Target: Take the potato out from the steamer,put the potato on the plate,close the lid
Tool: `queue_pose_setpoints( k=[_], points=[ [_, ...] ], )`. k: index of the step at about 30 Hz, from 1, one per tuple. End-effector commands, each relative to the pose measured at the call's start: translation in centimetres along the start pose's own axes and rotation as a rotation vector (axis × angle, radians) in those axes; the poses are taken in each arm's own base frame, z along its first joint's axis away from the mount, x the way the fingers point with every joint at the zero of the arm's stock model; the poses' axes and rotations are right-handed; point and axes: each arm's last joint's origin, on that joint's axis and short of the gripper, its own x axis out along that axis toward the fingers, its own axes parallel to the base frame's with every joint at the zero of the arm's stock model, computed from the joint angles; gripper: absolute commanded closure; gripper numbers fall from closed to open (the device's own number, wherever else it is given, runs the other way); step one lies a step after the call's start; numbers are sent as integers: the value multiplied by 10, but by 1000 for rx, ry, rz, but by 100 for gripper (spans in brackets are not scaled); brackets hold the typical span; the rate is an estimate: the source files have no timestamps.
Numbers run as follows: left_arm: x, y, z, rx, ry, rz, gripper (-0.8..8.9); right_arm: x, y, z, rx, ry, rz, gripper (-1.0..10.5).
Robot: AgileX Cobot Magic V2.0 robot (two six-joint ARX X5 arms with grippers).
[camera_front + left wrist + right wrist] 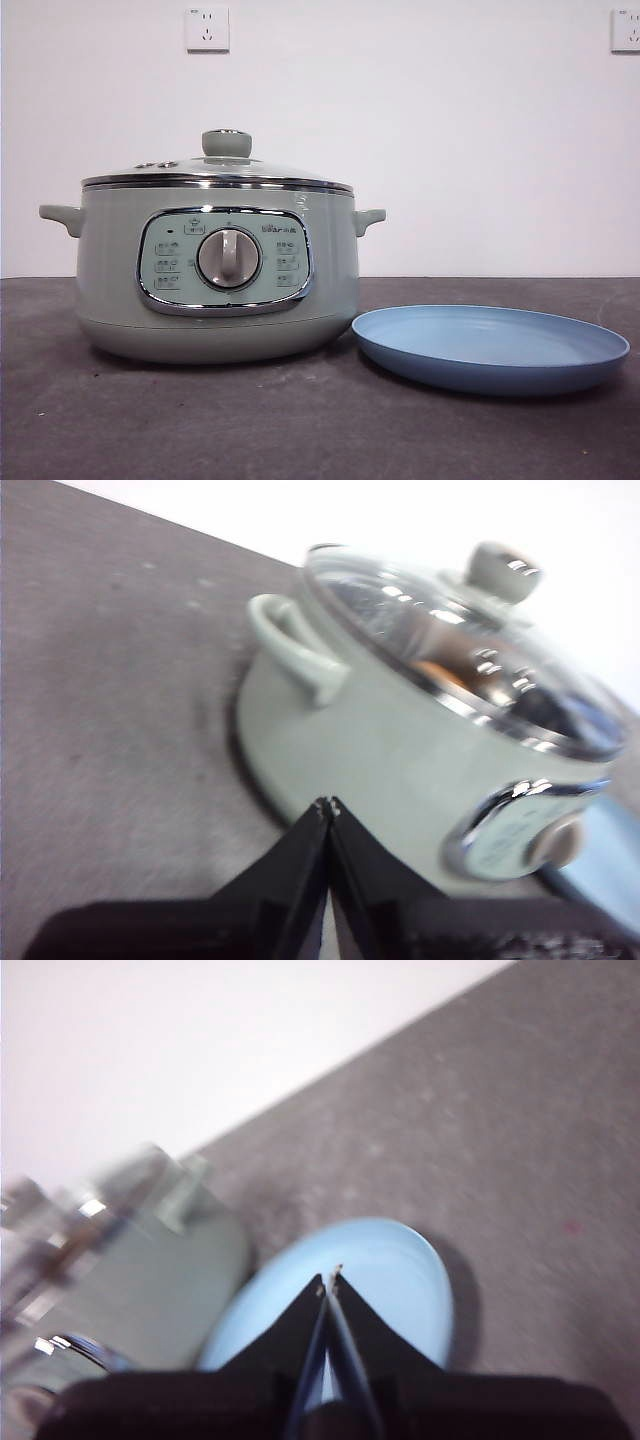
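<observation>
The sage-green steamer (215, 275) stands left of centre on the dark table, with the glass lid (222, 172) on it and its green knob (227, 143) on top. The light blue plate (490, 345) lies empty to its right. Through the lid, the left wrist view shows an orange-brown patch, the potato (440, 672), inside the steamer (380, 750). My left gripper (327, 805) is shut and empty, apart from the steamer's side with the handle (295, 655). My right gripper (328, 1278) is shut and empty short of the plate (390, 1280). Neither arm shows in the front view.
A white wall with two sockets (207, 28) stands behind the table. The dark grey tabletop (200, 420) stretches in front of the steamer and plate.
</observation>
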Motion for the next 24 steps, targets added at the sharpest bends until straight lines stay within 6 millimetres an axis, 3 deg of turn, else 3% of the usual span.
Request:
queue_pose_setpoints(
  k=[1,5,10,18,24],
  points=[
    [-8,-10,18,-12,-44,-23,822,-7,14,20,11,-49,35,958],
    [-18,-22,37,-20,-42,-24,822,-12,28,41,-13,-26,31,958],
    [-26,-38,61,25,31,-85,822,-12,47,68,-98,147,56,958],
    [-24,-58,97,116,214,-282,822,-3,73,109,-241,481,143,958],
    [-21,-67,115,145,357,-405,822,-1,94,137,-313,628,194,958]
  ],
)
